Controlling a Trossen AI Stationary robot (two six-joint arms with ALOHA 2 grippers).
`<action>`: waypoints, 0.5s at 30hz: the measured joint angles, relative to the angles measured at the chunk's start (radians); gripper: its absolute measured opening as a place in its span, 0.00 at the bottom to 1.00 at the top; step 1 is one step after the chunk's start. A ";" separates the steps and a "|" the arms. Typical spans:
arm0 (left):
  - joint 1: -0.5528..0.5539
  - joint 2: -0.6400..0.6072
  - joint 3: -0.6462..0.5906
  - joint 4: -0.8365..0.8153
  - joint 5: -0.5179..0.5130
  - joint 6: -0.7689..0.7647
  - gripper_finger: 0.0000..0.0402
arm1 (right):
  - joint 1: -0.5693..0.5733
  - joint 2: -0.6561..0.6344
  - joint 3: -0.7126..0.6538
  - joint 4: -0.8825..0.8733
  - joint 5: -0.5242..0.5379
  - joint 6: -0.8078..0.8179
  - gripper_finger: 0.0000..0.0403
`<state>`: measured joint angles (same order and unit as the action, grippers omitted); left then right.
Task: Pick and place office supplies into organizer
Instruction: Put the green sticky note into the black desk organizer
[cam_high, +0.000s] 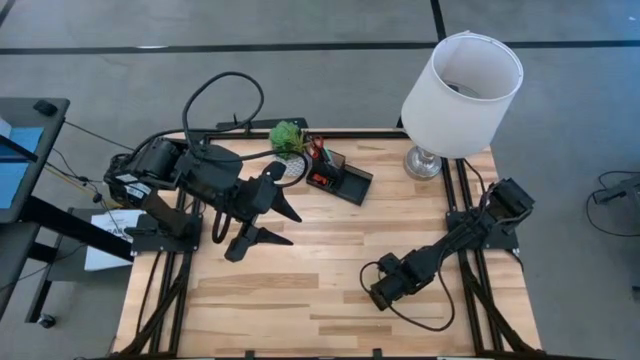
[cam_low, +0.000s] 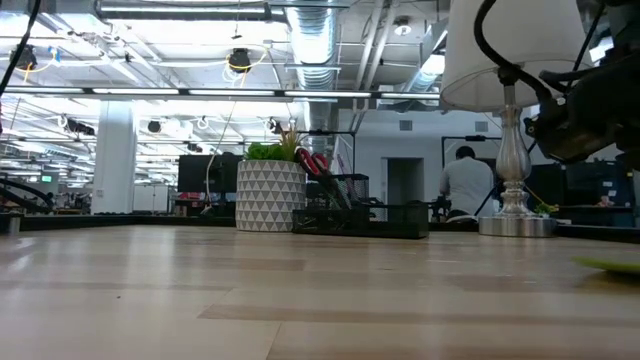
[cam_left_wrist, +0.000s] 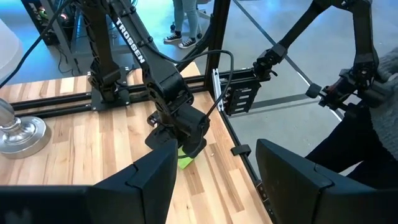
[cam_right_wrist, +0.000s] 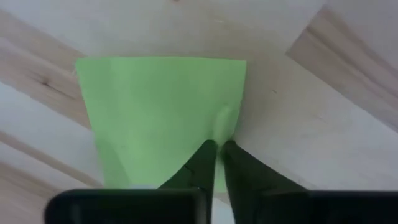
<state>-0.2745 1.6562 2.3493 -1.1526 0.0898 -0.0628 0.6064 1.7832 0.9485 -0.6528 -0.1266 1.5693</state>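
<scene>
Right gripper (cam_right_wrist: 217, 149): lowered to the light wooden table (cam_high: 300, 300) near its front right part; the two dark fingers are seen drawn together, pinching a raised fold at the edge of the lime-green square sticky-note pad (cam_right_wrist: 158, 112). The top sheet is puckered between the tips; whether the whole pad or only one sheet is caught cannot be told.
Left gripper (cam_high: 262, 215): held above the table's left middle, fingers partly open, nothing between them.
Sticky-note pad location: flat on the table under the right gripper, well apart from the organizer; in the left wrist view a green corner (cam_left_wrist: 185, 160) is seen beneath that gripper.
Small black rectangular desk organizer (cam_high: 338, 178): at the table's rear centre, with red-handled scissors (cam_low: 312, 162) and other items already standing in its taller compartment.
Step in hand, judged: securing the pad for lifting. A slow straight lift is advised, with the grip checked before any travel, since a pinch on a single fold may peel or tear a sheet.
Surroundings: a white triangle-patterned plant pot (cam_low: 269, 196) is touching or just beside the organizer; a white-shaded lamp on a silver base (cam_high: 460, 85) stands at the rear right.
Obstructions, judged: the lamp shade stands clear to the right of the route toward the organizer; the left arm sits near the organizer's left side.
Background: a person (cam_low: 468, 185) is seated in the room beyond.
</scene>
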 joint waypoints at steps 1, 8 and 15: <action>0.000 0.000 0.000 0.000 0.000 0.000 0.52 | 0.000 -0.001 0.000 0.001 0.007 -0.005 0.05; 0.000 0.000 0.000 0.000 0.000 -0.002 0.52 | 0.001 -0.002 -0.001 0.004 0.028 -0.033 0.01; 0.000 0.000 0.000 0.000 0.000 -0.009 0.52 | -0.006 -0.079 -0.009 -0.036 0.182 -0.033 0.00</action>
<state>-0.2745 1.6558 2.3493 -1.1530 0.0896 -0.0715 0.6005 1.7041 0.9394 -0.6886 0.0550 1.5367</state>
